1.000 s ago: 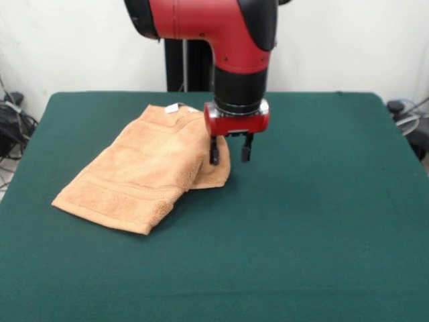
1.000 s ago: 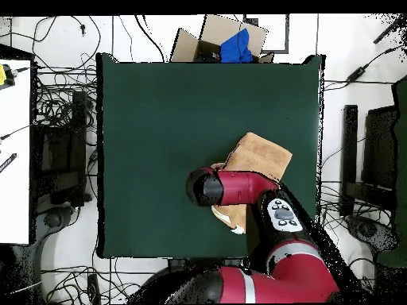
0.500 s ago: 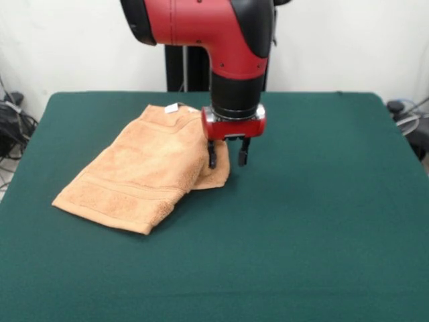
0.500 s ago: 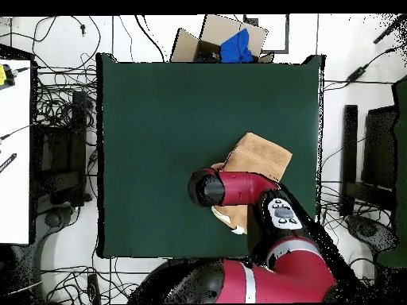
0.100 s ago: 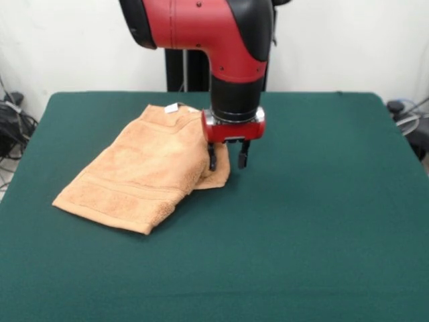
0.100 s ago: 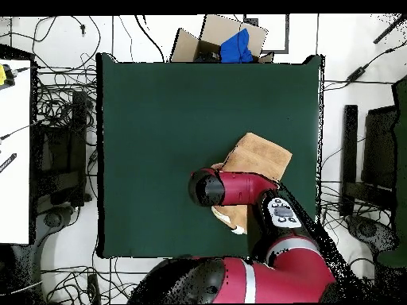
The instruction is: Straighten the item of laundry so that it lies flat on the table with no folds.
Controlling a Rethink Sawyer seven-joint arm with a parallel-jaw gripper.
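Green table [image 5: 315,221]; folded tan towel [image 5: 137,178] on it.

A plain white wall [image 5: 348,40] stands behind the scene. From above, a pale floor [image 6: 338,119] is strewn with black cables [image 6: 60,103]. A cardboard box [image 6: 226,36] holding something blue [image 6: 236,48] sits beside one edge, and a white surface [image 6: 14,151] lies at the side.

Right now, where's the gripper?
Front view: the gripper hangs open over the towel's right corner, one finger above cloth, the other above bare table.
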